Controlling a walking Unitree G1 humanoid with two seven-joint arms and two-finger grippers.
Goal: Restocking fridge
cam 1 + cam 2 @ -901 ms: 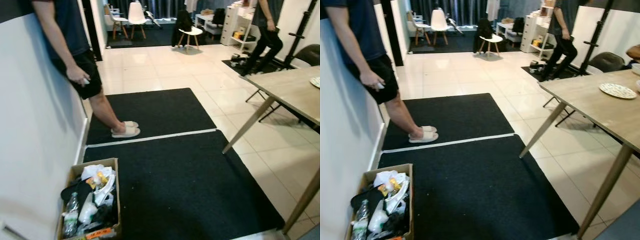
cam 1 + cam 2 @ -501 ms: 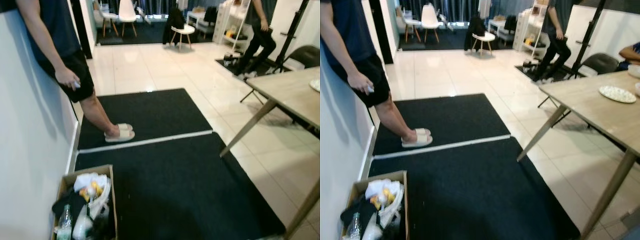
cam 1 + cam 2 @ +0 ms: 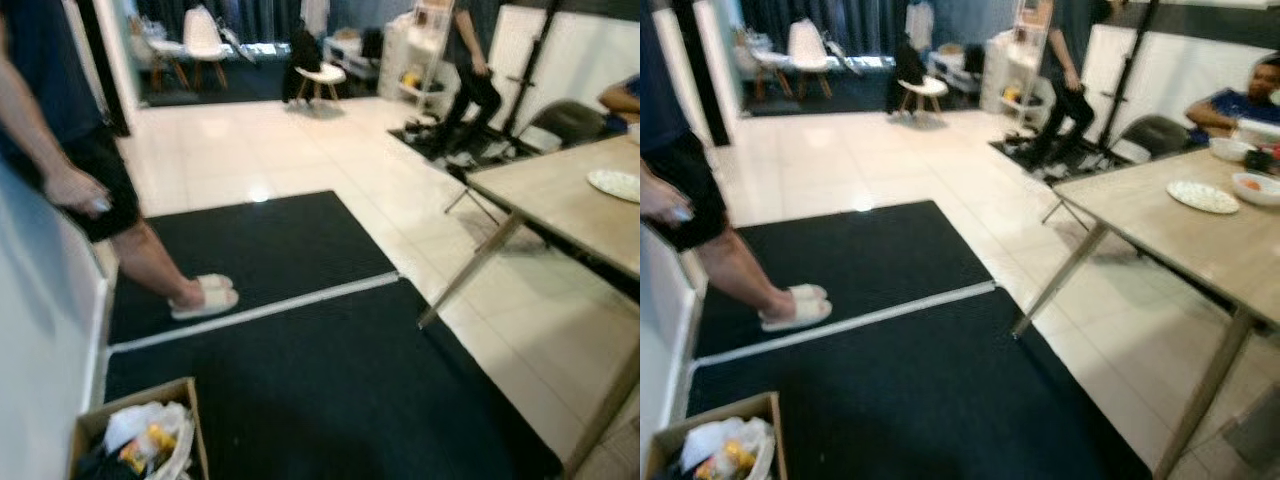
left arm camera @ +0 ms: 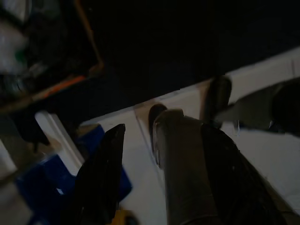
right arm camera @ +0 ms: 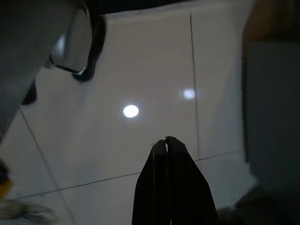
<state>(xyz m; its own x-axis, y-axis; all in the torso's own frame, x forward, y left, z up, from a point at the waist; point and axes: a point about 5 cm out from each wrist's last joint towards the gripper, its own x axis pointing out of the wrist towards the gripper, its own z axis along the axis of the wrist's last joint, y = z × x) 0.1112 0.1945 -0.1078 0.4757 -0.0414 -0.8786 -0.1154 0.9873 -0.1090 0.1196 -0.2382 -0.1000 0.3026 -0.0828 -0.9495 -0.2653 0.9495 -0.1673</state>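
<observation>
Pointed the right gripper (image 5: 166, 139) straight down at the white tiles (image 5: 140, 70), jaws clenched on nothing. Hung the left gripper (image 4: 161, 124) low beside the black mat (image 4: 187, 37), a dark cylinder (image 4: 180, 168) at it; could not tell whether grasped.

Two black mats (image 3: 300, 330) lying end to end mid-frame, one cardboard box (image 3: 140, 440) at lower left, one wooden table (image 3: 1180, 230) at right carrying one plate (image 3: 1203, 196) and two bowls (image 3: 1260, 186), three people, two white chairs (image 3: 205, 40) upper left
</observation>
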